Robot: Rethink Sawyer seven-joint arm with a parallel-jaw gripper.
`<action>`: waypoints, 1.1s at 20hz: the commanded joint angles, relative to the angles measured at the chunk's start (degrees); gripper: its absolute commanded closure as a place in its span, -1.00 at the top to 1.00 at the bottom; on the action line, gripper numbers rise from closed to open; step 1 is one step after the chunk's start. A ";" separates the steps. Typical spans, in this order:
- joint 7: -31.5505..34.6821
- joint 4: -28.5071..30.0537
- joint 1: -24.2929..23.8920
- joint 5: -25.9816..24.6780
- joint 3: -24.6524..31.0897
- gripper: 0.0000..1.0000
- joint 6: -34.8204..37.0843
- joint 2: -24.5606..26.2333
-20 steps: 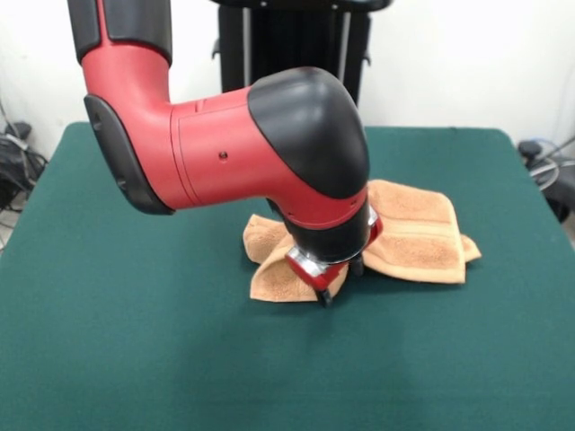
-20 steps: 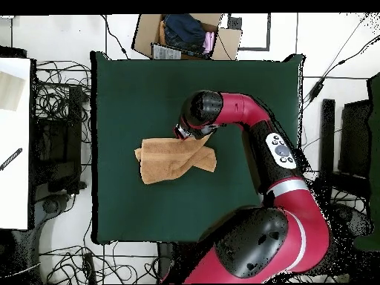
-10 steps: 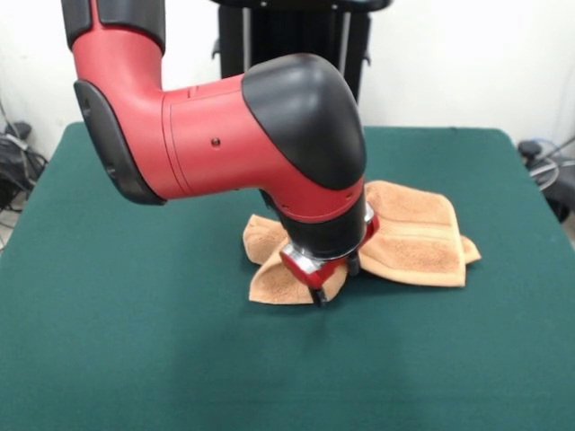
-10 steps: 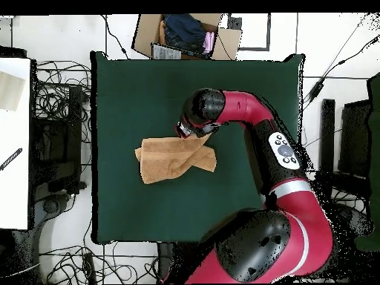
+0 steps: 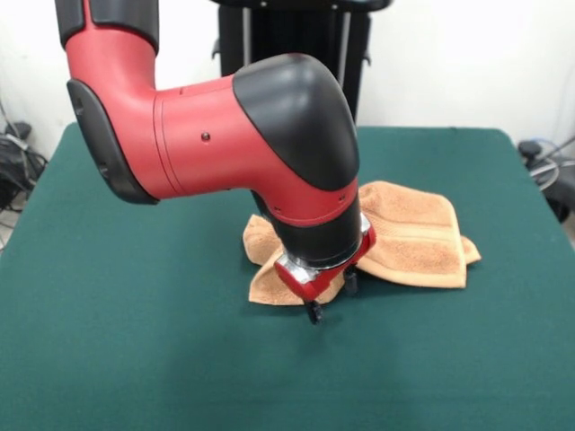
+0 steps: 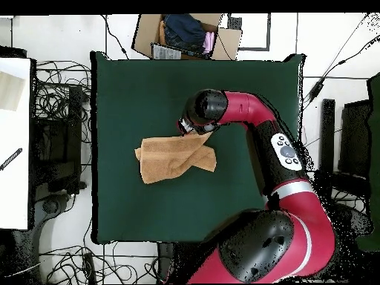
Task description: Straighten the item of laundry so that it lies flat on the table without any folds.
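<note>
- Orange-tan towel lying near the middle of the green bench, still folded over itself, with a ribbed band visible across the wider part.
- In the overhead view, towel sitting a little left of centre on the bench, one corner flap doubled across the body.
- Hand low at the towel's front fold, red-and-silver wrist plate just above the cloth, dark tips pointing down at the fold's edge.
- The tips stand well apart, with no cloth pinched between them.
- From above, hand at the towel's upper right corner.
- No readable writing or brand marks anywhere.
- Open cardboard box with clothing beyond the bench edge.
</note>
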 commanded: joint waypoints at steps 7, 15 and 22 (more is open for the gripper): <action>2.55 1.88 0.84 -0.82 -2.61 1.00 -2.37 3.20; 2.62 2.62 0.54 0.06 -2.66 1.00 -0.15 2.10; 2.79 3.00 0.44 0.36 -2.69 1.00 0.46 1.61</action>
